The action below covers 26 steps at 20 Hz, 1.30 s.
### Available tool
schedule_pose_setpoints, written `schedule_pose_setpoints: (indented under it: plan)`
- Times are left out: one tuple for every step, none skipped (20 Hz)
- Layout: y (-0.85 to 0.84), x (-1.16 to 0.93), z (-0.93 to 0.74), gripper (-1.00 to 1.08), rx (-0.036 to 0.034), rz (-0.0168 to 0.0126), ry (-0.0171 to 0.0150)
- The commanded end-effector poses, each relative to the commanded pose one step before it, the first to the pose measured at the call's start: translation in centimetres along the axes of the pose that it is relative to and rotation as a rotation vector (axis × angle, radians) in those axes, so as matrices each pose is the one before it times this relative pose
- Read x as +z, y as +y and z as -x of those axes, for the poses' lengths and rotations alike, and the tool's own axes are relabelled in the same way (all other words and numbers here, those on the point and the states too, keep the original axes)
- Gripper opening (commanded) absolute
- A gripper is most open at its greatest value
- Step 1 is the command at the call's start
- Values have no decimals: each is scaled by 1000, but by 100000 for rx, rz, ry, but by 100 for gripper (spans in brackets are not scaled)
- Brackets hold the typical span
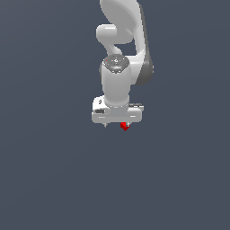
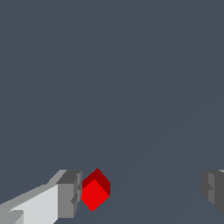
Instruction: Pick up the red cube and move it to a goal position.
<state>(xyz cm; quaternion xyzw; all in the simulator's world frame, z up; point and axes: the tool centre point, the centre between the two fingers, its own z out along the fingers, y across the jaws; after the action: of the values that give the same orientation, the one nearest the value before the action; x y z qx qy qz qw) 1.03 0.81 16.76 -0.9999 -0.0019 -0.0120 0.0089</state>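
The red cube (image 1: 125, 127) sits on a plain dark grey floor (image 1: 54, 179), directly under the white robot arm (image 1: 121, 40), which reaches straight down over it. In the exterior view we see only a small red corner of it peeking out beneath the gripper (image 1: 117, 125), close to the fingertip on the exterior view's right.

In the wrist view we see the cube (image 2: 95, 191) turned corner-on to the camera, right beside one grey finger pad (image 2: 69, 194), so close that we cannot tell whether they touch. The other finger (image 2: 213, 189) stands well apart at the far edge of the picture. The pincer is spread wide, with nothing gripped.

We judge that the arm has placed its fingers to straddle the cube, ready to close on it, but the cube is not centred in the gap. It lies hard against one side. When the fingers close, that near pad will probably meet the cube first and push it along until the far one arrives, and the angled faces may make it twist.

No goal marker shows in either view.
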Motion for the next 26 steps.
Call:
schedule_pose_setpoints:
  plan:
    - [1, 0, 0, 100, 0, 0, 0]
    - [-15, 18, 9, 100, -98, 2, -3]
    - [-33, 56, 28, 100, -276, 1, -11]
    - [-57, 93, 46, 100, -463, 2, -18]
    - [-79, 130, 65, 100, -647, 3, -26]
    - [-101, 167, 84, 100, -831, 4, -33]
    - [-125, 204, 103, 100, -1019, 4, -41]
    - [-148, 242, 122, 100, -1205, 5, -48]
    - [-172, 279, 141, 100, -1394, 6, -55]
    - [-193, 317, 160, 100, -1579, 7, -63]
    - [-217, 355, 179, 100, -1769, 7, -70]
    - [-239, 393, 199, 100, -1958, 8, -78]
    - [-263, 431, 218, 100, -2149, 9, -85]
    - [-286, 470, 239, 100, -2341, 10, -93]
    - [-309, 509, 259, 100, -2535, 10, -100]
    - [-332, 549, 279, 100, -2732, 11, -108]
    - [-357, 590, 300, 100, -2934, 12, -116]
    - [-380, 631, 322, 100, -3137, 13, -124]
    - [-405, 674, 344, 100, -3347, 14, -132]
    - [-430, 718, 367, 100, -3560, 15, -140]
    - [-437, 731, 374, 100, -3622, 15, -143]
    - [-416, 701, 358, 100, -3464, 16, -137]
    - [-395, 670, 342, 100, -3303, 19, -131]
    - [-373, 639, 326, 100, -3140, 21, -126]
    - [-353, 606, 308, 100, -2972, 19, -119]
    - [-333, 572, 291, 100, -2800, 17, -112]
